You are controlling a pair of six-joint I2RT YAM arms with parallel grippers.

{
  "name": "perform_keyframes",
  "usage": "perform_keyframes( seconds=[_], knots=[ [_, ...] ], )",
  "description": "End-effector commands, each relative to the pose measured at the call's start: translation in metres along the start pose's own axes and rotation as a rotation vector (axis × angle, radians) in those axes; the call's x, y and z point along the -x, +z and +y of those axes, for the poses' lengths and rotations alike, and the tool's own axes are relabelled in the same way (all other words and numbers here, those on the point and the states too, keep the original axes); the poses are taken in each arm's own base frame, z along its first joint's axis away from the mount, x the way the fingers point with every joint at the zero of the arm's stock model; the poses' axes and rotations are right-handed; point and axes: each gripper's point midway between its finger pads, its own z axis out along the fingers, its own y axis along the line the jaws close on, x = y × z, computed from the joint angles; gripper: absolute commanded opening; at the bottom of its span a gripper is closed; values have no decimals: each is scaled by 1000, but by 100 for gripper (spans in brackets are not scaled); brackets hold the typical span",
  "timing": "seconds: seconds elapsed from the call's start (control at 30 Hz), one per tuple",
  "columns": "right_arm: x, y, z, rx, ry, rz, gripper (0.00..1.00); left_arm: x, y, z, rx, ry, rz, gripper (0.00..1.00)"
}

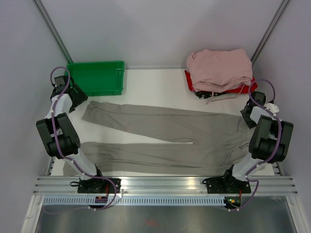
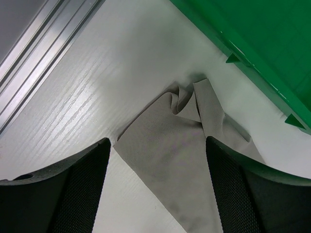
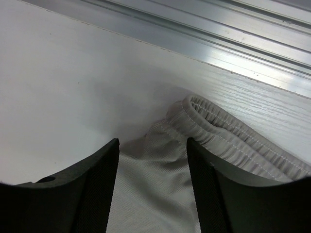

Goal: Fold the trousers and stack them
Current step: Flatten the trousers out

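The grey-beige trousers lie flat across the table, legs pointing left and waistband at the right. My left gripper hovers at the hem of the far leg, close to the green bin. In the left wrist view its jaws stand wide apart, and the left gripper straddles the crumpled hem corner. My right gripper is at the far corner of the waistband. In the right wrist view the right gripper has fabric lying between its spread fingers, just below the elastic waistband. Neither pair of fingers has pinched the cloth.
A green bin stands at the back left, its wall right beside the hem. Folded pale pink garments are piled on something red at the back right. Aluminium rails run along the table's near edge.
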Motion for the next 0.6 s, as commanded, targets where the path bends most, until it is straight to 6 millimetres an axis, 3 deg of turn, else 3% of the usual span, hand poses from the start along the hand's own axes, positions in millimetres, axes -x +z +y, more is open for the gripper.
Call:
perform_keyframes(
  seconds=[0.0, 0.13, 0.23, 0.3, 0.43, 0.47, 0.57],
  knots=[
    [12, 8, 20, 38, 46, -24, 64, 12, -1, -10, -55, 58, -22, 85],
    [8, 18, 23, 34, 31, -16, 57, 9, -2, -23, -140, 80, -18, 86],
    [5, 27, 24, 24, 9, -11, 30, 10, -2, -34, -199, 98, -22, 86],
    [8, 29, 28, 33, -4, -21, 19, 11, -2, -40, -232, 101, -27, 86],
    [14, 37, 41, 51, -51, -46, 9, 13, 4, -41, -227, 75, -31, 86],
    [22, 37, 50, 67, -52, -59, 8, 13, 6, -40, -220, 67, -26, 85],
    [20, 44, 64, 78, -102, -60, 7, 7, 14, -42, -216, 16, 1, 84]
  ],
)
